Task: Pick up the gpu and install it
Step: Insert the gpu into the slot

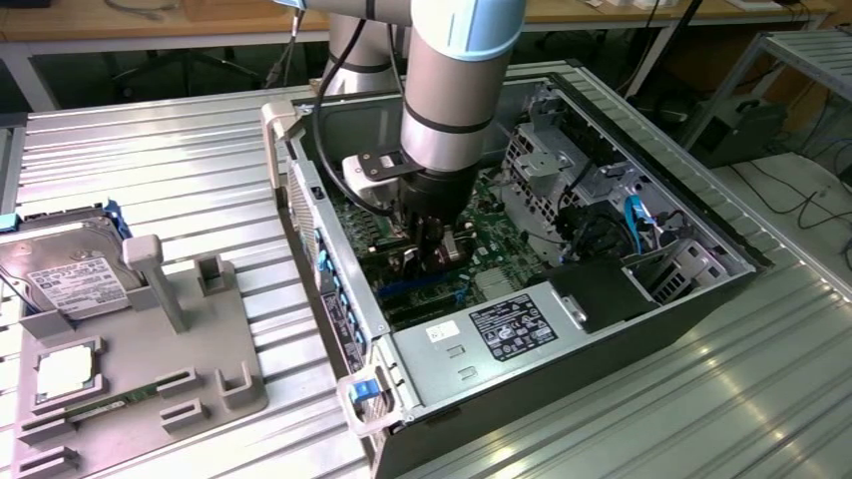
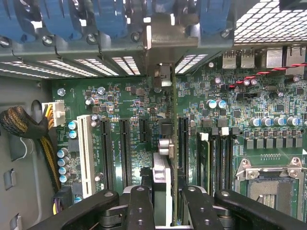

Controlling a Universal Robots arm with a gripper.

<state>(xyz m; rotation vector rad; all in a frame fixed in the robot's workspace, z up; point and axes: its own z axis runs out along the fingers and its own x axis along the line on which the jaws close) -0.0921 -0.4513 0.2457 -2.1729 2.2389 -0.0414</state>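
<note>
1. Gripping the gpu (image 2: 165,173) from both sides, the jaws stand narrow. Their black fingers (image 2: 140,208) press on its flat faces, and the card rises edge-on from the gap between them.
2. The gpu stands upright over the green motherboard (image 2: 120,96), just beside a long black slot (image 2: 183,143). Its far end points toward the perforated metal wall (image 2: 268,19) of the case. Whether its lower edge sits in a slot I cannot tell.
3. The wrist view gives the board close up:
   - a white slot (image 2: 86,153) parallel to the dark ones
   - round blue-topped capacitors (image 2: 216,103)
   - a square silver CPU socket (image 2: 268,187)
   - a braided cable bundle (image 2: 24,124)
   - blue plastic latches (image 2: 96,19) along the wall
4. The exterior view gives the setting. A grey cylindrical arm (image 1: 453,90) reaches down into the open computer case (image 1: 600,379), which lies on its side on the ribbed metal desk (image 1: 160,170). The jaws are low over the board, near the middle of the case. A boxy silver power supply (image 1: 500,329) with a dark label fills the near end.
5. On the exterior view's left, well apart from the case, a grey moulded fixture (image 1: 200,349) holds three parts. One is a boxy silver hard drive (image 1: 67,279) with a white label, another a square silver CPU, the third a thin green memory stick (image 1: 100,407).
</note>
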